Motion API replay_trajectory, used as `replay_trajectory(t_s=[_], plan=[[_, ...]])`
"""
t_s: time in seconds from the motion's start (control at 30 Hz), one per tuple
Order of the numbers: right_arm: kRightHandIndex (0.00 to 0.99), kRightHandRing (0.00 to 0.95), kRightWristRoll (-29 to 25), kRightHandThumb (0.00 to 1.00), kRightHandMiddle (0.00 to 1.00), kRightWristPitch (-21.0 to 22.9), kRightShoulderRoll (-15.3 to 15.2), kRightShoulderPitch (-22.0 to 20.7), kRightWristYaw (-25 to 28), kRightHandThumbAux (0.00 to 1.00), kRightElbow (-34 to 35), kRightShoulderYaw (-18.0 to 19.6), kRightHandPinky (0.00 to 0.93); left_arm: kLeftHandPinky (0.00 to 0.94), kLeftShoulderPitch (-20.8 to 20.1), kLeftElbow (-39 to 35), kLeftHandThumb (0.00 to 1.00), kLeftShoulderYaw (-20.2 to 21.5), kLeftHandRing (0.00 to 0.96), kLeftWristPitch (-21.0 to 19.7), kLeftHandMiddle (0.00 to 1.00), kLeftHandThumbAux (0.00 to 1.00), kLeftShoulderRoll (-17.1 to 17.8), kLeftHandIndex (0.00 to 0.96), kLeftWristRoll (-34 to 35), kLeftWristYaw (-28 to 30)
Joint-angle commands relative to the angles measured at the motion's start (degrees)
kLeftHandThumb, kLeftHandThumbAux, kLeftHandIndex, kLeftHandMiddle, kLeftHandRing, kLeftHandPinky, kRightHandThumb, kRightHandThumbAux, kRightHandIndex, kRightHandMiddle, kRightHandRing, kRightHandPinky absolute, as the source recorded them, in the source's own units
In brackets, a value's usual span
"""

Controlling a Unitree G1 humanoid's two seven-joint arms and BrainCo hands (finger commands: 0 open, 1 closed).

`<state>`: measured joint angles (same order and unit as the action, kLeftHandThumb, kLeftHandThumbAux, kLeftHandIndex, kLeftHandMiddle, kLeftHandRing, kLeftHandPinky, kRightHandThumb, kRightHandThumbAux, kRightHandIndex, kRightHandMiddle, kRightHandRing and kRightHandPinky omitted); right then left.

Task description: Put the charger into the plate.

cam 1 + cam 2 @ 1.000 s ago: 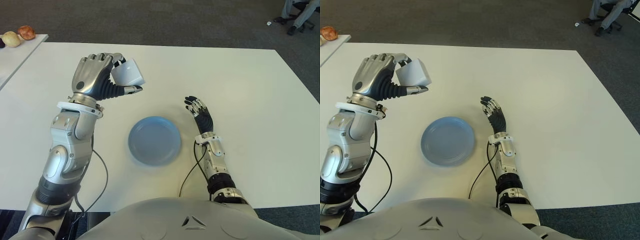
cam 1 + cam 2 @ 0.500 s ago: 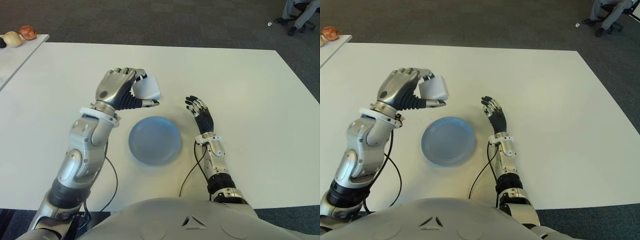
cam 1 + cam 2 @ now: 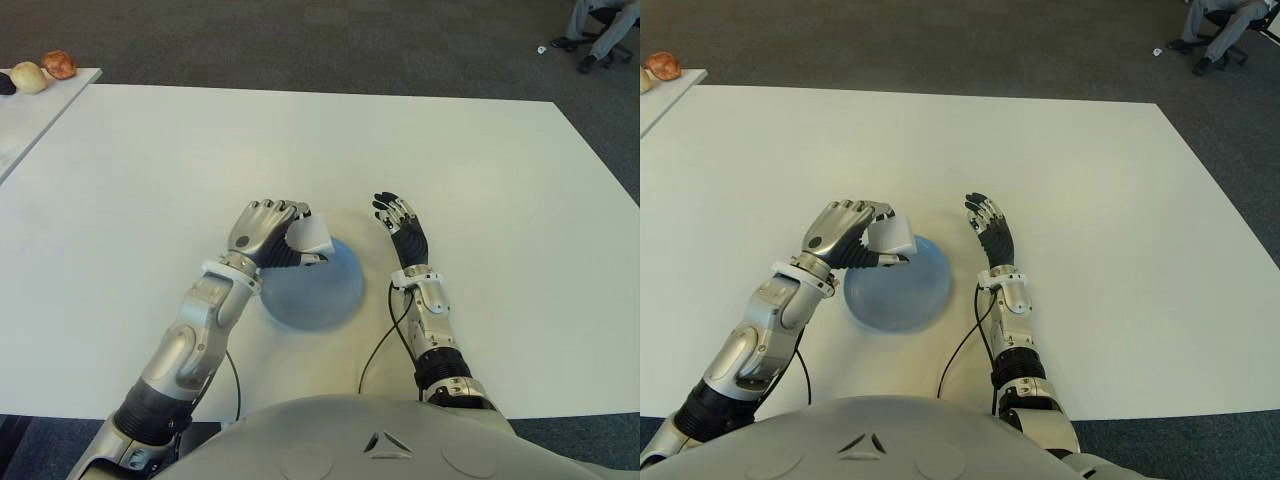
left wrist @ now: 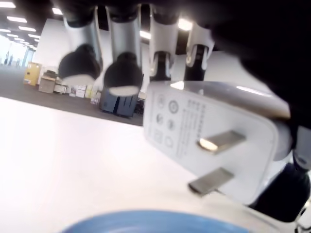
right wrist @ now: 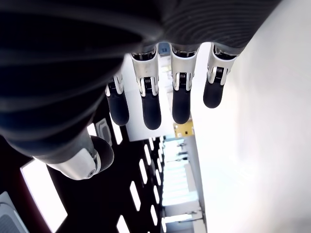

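My left hand [image 3: 275,232] is shut on the white charger [image 3: 311,236], a boxy plug adapter, and holds it just above the far left rim of the blue plate [image 3: 318,290]. In the left wrist view the charger [image 4: 209,138] shows its label and two metal prongs, with my fingers curled over its top and the plate's blue rim [image 4: 146,223] close below. The plate lies on the white table [image 3: 140,180] in front of me. My right hand [image 3: 398,220] shows just right of the plate, fingers spread and holding nothing.
A second white table [image 3: 25,110] stands at the far left with a few round fruit-like items [image 3: 45,70] on it. A seated person's legs [image 3: 600,25] show at the far right on the dark carpet. The table's far edge runs along the top.
My left hand has come down and to the right with the charger, from high over the table's left part to just above the plate's rim. The right hand has stayed put.
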<state>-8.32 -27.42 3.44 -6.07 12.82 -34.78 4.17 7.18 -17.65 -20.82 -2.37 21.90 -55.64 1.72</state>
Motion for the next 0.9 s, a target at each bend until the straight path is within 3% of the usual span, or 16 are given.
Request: replay_trajectory(t_s=[0.03,0.37,0.9], plan=[[0.2,0.175,-0.1,0.017,0.231,3.4,1.1,3.8,-0.6,0.623,-2.8,-0.2,0.153,0.849,0.4,3.3,0.855,0.0,0.858,2.8,0.544,0.666,0.4,0.404,1.4,-2.6],[0.193,0.172,0.1,0.009,0.232,3.3,1.1,4.1,-0.9,0.613,-2.4,-0.7,0.144,0.831,1.7,6.0,0.855,-0.1,0.856,5.9,0.542,0.667,0.8,0.402,2.9,-3.6],[0.191,0.173,-0.1,0.01,0.231,3.1,1.0,4.1,-0.8,0.607,-2.3,-1.0,0.149,0.804,3.6,5.3,0.853,0.0,0.837,6.1,0.543,0.667,0.5,0.402,3.5,-3.6]])
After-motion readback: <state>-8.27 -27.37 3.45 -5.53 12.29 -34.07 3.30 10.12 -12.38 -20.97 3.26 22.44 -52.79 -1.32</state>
